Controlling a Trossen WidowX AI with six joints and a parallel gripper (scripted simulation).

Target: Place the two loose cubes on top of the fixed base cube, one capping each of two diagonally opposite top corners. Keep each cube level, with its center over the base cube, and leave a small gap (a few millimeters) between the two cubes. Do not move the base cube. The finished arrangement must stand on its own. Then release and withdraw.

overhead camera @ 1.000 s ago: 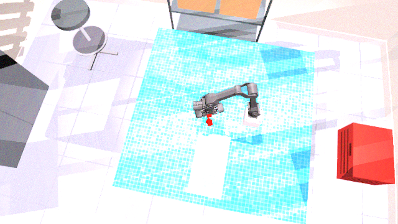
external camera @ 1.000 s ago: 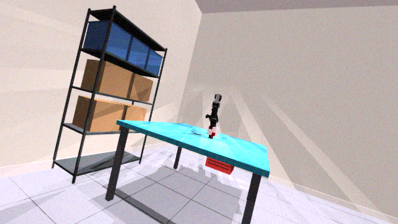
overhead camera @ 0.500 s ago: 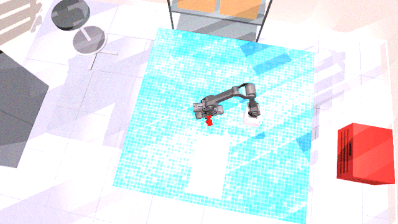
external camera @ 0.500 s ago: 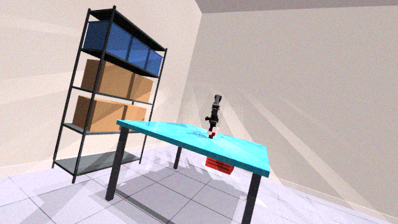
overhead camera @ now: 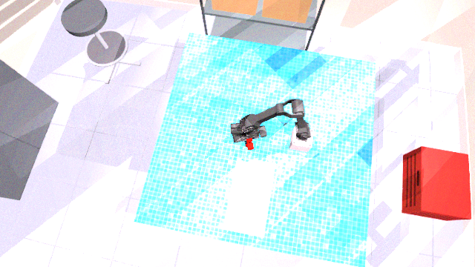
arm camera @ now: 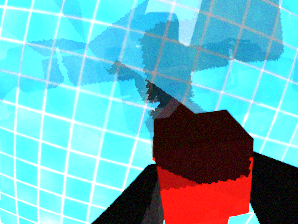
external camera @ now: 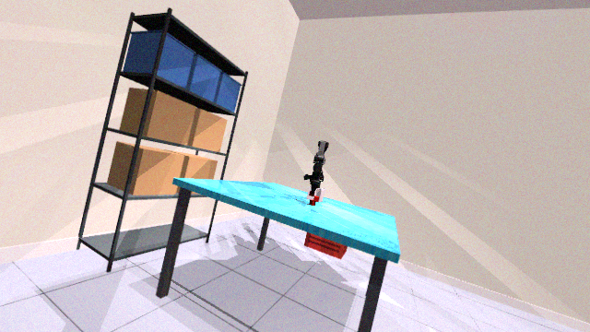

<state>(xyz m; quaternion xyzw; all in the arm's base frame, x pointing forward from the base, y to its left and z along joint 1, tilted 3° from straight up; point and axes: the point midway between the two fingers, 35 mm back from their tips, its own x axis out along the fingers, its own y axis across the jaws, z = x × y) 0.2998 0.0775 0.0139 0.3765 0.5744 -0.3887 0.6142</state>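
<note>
My gripper [overhead camera: 249,138] [arm camera: 200,167] is shut on a red loose cube [arm camera: 207,200], one black finger on each side of it. The cube's far part is in dark shadow. In the top view the held cube [overhead camera: 249,141] is right beside the other red blocks [overhead camera: 250,147], too small to tell the base cube from the other loose cube. A small dark corner [arm camera: 175,108] shows just beyond the held cube in the wrist view. In the exterior view the red blocks [external camera: 312,203] merge under the fingers. Whether the held cube touches them is hidden.
The arm's pale base [overhead camera: 300,144] stands right of the blocks. A white rectangle [overhead camera: 249,200] lies on the cyan tiled table [overhead camera: 174,178] in front. A shelf [external camera: 171,191], a red cabinet [overhead camera: 443,183] and a stool [overhead camera: 84,16] stand away from the table.
</note>
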